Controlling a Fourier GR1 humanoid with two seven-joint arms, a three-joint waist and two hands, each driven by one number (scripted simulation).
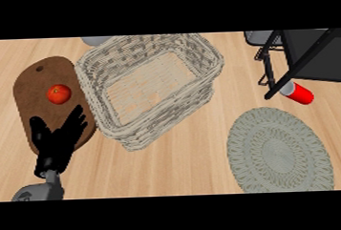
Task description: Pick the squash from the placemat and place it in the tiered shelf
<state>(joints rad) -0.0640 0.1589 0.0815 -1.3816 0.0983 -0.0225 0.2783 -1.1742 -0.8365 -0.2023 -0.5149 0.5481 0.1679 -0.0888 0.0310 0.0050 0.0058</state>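
The round grey woven placemat (279,150) lies at the lower right with nothing on it. No squash shows anywhere in the head view. The black tiered shelf (305,55) stands at the upper right, cut off by the frame. My left hand (58,140) rests open at the lower left, fingers up, over the near end of a cutting board. My right hand is out of view.
A large wicker basket (151,86) sits tilted in the middle. Left of it, a brown cutting board (38,85) carries a red tomato (58,93). A red cylinder with a pale end (298,93) lies at the foot of the shelf. A grey object (93,41) peeks from behind the basket.
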